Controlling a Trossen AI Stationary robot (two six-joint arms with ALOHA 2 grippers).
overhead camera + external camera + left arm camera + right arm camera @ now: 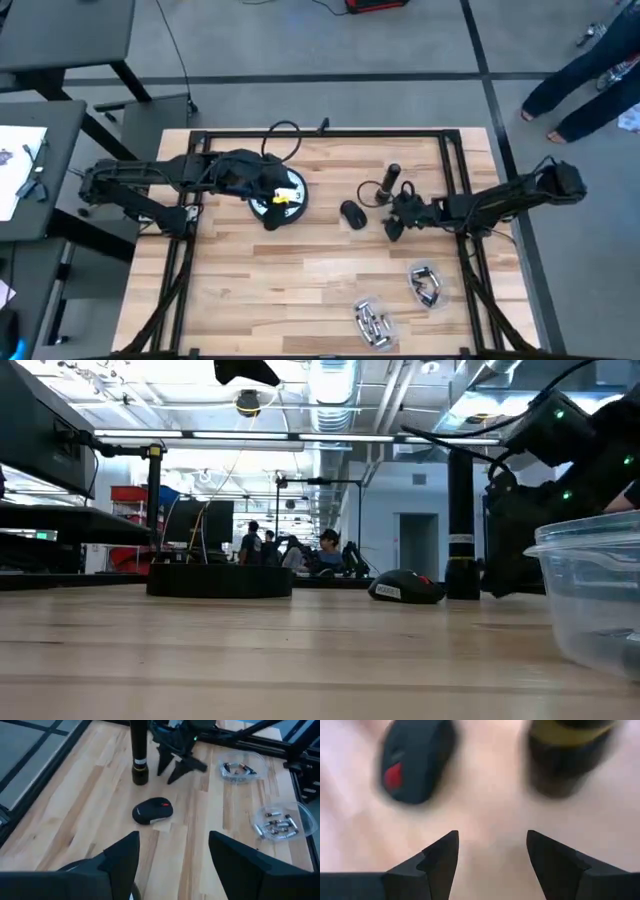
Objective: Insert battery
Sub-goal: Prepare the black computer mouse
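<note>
A black computer mouse (352, 214) with a red wheel lies on the wooden table near the middle. It also shows in the left wrist view as the mouse (152, 811) and in the right wrist view as the mouse (415, 760). A black flashlight (392, 180) stands upright on its end just beyond it. Loose batteries (372, 322) lie in two clear tubs at the near right. My right gripper (395, 228) hovers open, low over the table, right of the mouse and near the flashlight (565, 755). My left gripper (172, 852) is open over a round black-rimmed disc with a white face, holding nothing.
The round black-rimmed disc (220, 580) with a white face sits at the table's far left. The second clear tub (428, 283) stands at the near right and looms close in the low view (590, 590). A black frame (320, 133) rims the table. People stand in the room behind.
</note>
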